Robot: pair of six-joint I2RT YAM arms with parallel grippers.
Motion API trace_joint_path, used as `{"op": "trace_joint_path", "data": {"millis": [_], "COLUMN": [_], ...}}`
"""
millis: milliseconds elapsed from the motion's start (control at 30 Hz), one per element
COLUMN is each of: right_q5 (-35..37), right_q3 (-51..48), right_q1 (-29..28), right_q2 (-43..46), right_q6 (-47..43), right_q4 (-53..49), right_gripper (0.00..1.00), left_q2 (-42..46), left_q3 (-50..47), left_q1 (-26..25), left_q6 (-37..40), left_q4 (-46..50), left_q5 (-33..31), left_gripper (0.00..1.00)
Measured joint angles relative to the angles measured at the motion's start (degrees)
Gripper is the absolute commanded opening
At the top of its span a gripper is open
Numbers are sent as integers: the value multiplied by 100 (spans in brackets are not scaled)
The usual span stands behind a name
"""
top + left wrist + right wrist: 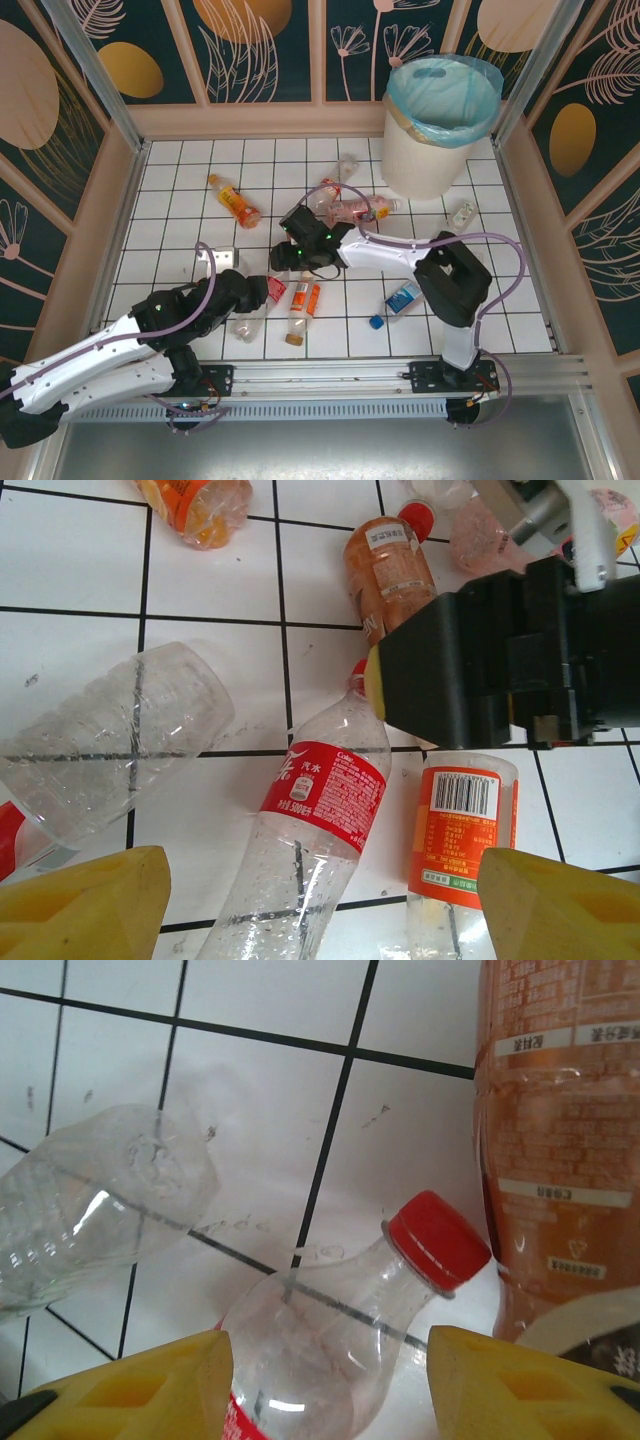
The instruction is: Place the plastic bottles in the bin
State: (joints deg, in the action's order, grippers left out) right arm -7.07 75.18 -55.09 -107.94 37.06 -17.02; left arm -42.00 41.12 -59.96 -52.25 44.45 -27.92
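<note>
Plastic bottles [300, 300]: strewn over white tiled table [180, 180], some close to bin [430, 150] at far right corner. Step in hand, by judgement: pick-up of red-capped bottle [330, 1350]. Right gripper [325, 1380]: jaws apart, above the bottle's shoulder, nothing clamped; closing squarely, then lifting, called for next. Left gripper [320, 910]: jaws wide apart, hovering above. Markings: red label [325, 798], white Coca-Cola-style script, Chinese characters; orange-labelled bottle [455, 830], barcode, small print unreadable.

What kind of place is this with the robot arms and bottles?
Probably a robot practice booth: two robot arms bolted to a metal rail, a white tiled tabletop boxed in by flower-patterned walls, and plastic bottles scattered near a bin.
</note>
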Motion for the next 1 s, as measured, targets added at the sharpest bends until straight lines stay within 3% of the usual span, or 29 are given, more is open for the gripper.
{"op": "trace_joint_path", "data": {"millis": [500, 1000], "right_q5": [13, -7], "right_q3": [367, 935], "right_q1": [-4, -4], "right_q2": [-527, -1029], "right_q6": [256, 297], "right_q4": [-118, -127], "right_gripper": [63, 64], "left_q2": [691, 627], "left_q3": [-37, -70], "left_q1": [0, 0], "left_q6": [-109, -146], "left_q4": [61, 76], "left_q5": [-151, -151], "left_gripper": [80, 80]}}
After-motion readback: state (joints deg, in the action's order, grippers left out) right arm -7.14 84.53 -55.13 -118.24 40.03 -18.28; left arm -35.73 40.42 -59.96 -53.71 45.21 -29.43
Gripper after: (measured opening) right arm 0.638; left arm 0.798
